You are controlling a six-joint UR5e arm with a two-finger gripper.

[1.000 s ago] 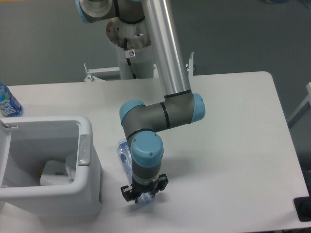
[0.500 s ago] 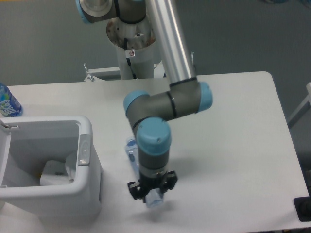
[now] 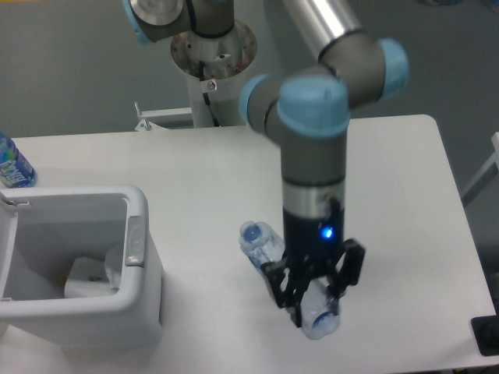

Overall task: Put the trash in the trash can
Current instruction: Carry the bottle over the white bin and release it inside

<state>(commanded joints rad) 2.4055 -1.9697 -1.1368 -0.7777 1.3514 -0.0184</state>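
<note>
A flattened clear bottle with a bluish cap hangs tilted above the table, cap toward the upper left. My gripper points down and is shut on the bottle's lower half. The bottle's bottom end pokes out below the fingers. To the left stands the trash can, a white rectangular bin with a thick rim and a grey latch strip. A pale crumpled piece lies inside it. The gripper is well to the right of the trash can.
An uncrushed bottle with a blue label stands at the table's far left edge. The robot base sits behind the table. A dark object shows at the bottom right corner.
The gripper has risen with the bottle and moved to the right, away from the trash can. The arm now looks much larger and closer to the camera.
</note>
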